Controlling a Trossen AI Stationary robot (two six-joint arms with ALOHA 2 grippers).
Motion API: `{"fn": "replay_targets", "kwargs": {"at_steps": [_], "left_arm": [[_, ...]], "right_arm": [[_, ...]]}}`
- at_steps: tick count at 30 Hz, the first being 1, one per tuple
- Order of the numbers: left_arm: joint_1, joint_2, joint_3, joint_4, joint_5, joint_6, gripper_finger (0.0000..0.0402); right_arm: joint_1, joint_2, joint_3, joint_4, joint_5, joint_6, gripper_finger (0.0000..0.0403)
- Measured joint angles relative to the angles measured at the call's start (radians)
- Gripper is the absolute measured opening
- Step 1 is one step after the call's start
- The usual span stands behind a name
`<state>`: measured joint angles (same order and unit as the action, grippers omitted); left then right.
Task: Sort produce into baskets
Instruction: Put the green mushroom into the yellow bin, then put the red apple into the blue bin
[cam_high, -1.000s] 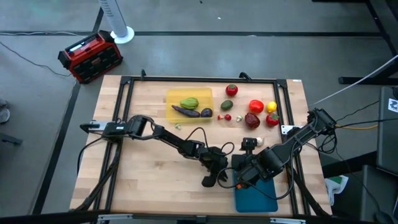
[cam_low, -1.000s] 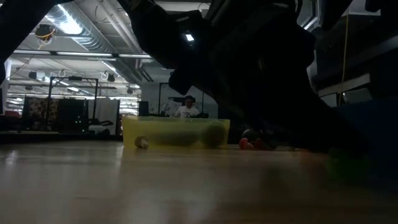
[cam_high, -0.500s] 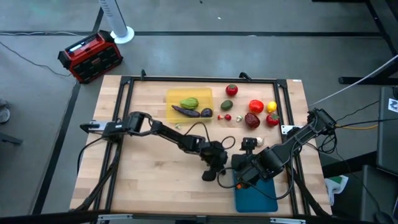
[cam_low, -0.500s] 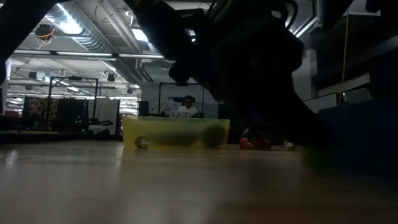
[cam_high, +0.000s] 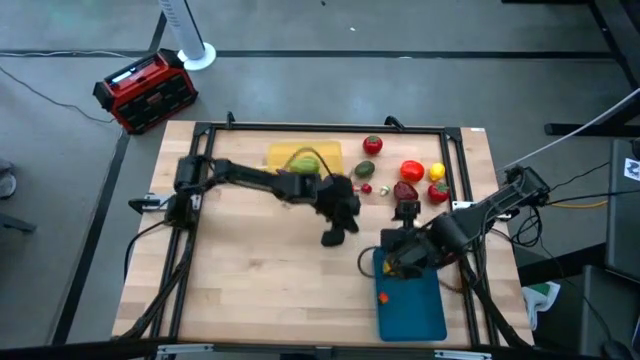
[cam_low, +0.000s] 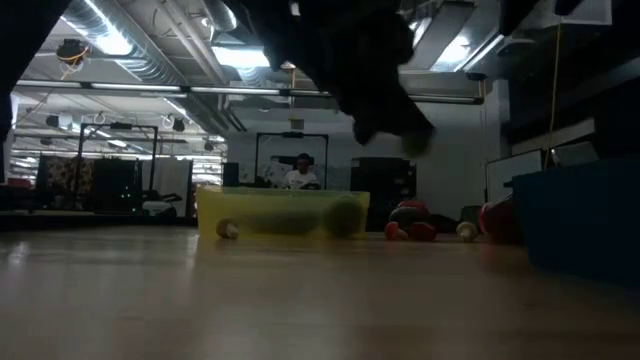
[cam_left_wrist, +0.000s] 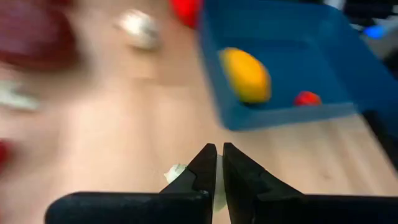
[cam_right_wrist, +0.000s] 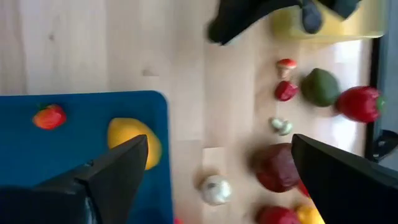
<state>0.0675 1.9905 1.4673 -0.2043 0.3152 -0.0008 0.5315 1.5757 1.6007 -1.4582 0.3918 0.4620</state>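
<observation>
My left gripper (cam_high: 334, 237) hangs mid-worktop near the yellow tray (cam_high: 283, 156), arm stretched out, jaws pinched on a small white piece (cam_left_wrist: 176, 172). My right gripper (cam_high: 395, 262) hovers over the blue tray (cam_high: 415, 310), jaws wide, empty; a mango (cam_right_wrist: 134, 142) lies inside.

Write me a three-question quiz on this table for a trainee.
1. True or false: the blue tray is empty.
2. Which one is open? A) left hand B) right hand
3. Fill in: the green vegetable lies in the ___ tray.
Key: 1 false; 2 B; 3 yellow.
</observation>
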Motion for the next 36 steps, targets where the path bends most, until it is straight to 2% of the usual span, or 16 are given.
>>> {"fn": "replay_targets", "kwargs": {"at_steps": [4, 8, 15, 24, 28, 33, 36], "left_arm": [[0.086, -0.080, 0.000, -0.111, -0.059, 0.059, 0.0017], [0.187, -0.140, 0.000, -0.202, -0.116, 0.101, 0.0024], [0.355, -0.161, 0.000, -0.315, -0.128, 0.106, 0.0022], [0.443, -0.157, -0.004, -0.372, -0.130, 0.141, 0.0051], [0.443, -0.157, -0.004, -0.400, -0.153, 0.192, 0.0079], [0.419, -0.157, -0.004, -0.421, -0.287, 0.195, 0.0147], [0.407, -0.157, -0.004, -0.421, -0.298, 0.210, 0.0184]], "right_arm": [[-0.042, -0.066, -0.050, 0.017, 0.027, -0.049, 0.0392], [-0.103, -0.148, -0.154, 0.059, 0.026, -0.087, 0.0392], [-0.285, -0.277, -0.351, 0.189, -0.018, -0.168, 0.0392], [-0.506, -0.280, -0.453, 0.227, -0.018, -0.240, 0.0392], [-0.582, -0.280, -0.484, 0.263, -0.019, -0.250, 0.0392], [-0.657, -0.280, -0.491, 0.269, -0.065, -0.262, 0.0392], [-0.693, -0.280, -0.491, 0.283, -0.079, -0.261, 0.0392]]}}
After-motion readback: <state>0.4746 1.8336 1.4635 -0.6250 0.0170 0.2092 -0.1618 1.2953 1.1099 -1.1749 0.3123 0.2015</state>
